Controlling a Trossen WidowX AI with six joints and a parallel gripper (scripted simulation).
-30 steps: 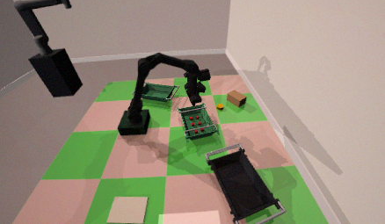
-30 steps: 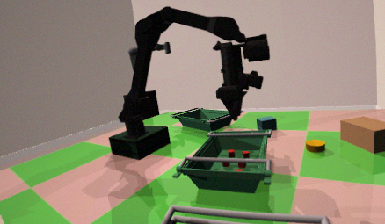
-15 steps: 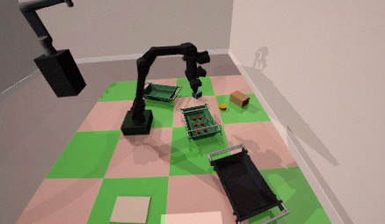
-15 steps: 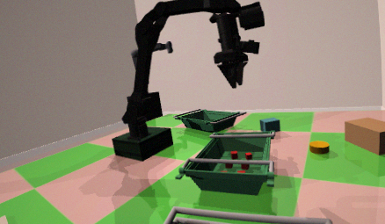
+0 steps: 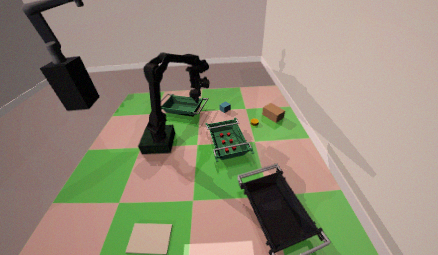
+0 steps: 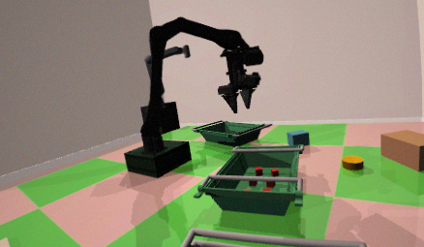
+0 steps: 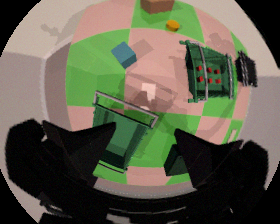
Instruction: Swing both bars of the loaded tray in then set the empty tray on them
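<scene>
Arm arched forward, open jaws (image 5: 196, 99) (image 6: 242, 110) pointing down, empty.

Black arm, tapered claw (image 5: 195, 99) (image 6: 242, 110) (image 7: 145, 128) fingers.

Apparently a robotics lab or test room: plain walls (image 5: 350, 56) (image 6: 281, 40), checkered floor (image 5: 155, 181) (image 6: 97, 195) (image 7: 151, 60), bench-style arm (image 5: 156, 93) (image 6: 157, 74).
</scene>
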